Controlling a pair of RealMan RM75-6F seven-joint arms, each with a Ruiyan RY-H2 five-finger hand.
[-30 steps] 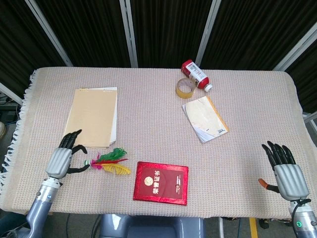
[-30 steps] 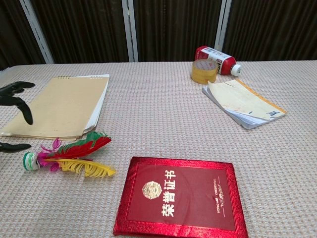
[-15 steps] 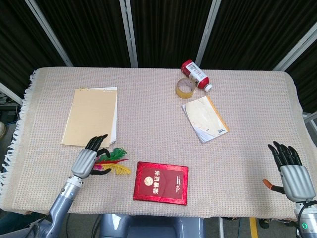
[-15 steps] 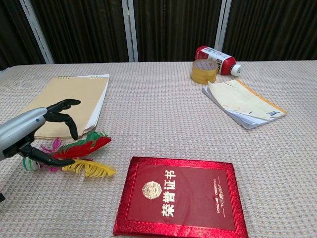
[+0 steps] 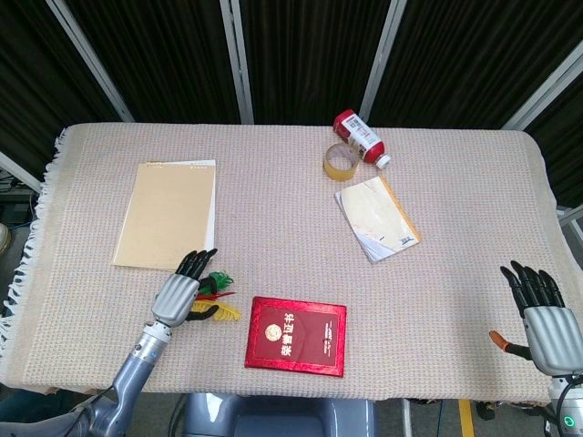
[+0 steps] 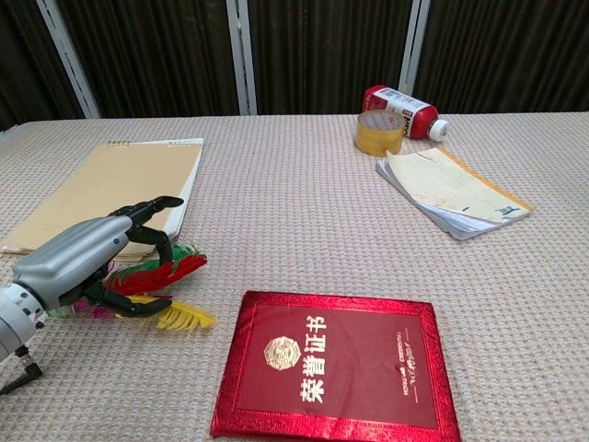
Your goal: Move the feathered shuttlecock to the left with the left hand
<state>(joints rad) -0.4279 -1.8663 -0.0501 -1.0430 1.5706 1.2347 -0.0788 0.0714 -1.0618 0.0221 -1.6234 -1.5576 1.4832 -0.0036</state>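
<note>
The feathered shuttlecock (image 5: 219, 289) lies on the woven cloth near the front left, its red, green and yellow feathers (image 6: 168, 273) pointing right. My left hand (image 5: 177, 297) hovers right over its base end, covering the base. In the chest view the left hand (image 6: 81, 258) has its fingers arched above the feathers and its thumb low at the front of them, still spread apart. My right hand (image 5: 544, 315) hovers open at the table's front right corner, fingers spread, holding nothing.
A red certificate booklet (image 6: 336, 364) lies just right of the shuttlecock. A tan notepad (image 6: 110, 189) sits behind the left hand. At the back right are a tape roll (image 6: 378, 133), a red bottle (image 6: 405, 110) on its side and a paper booklet (image 6: 451, 191).
My left hand has moved right from the table's left edge onto the shuttlecock and now covers its base. The right hand has drifted slightly toward the front right.
</note>
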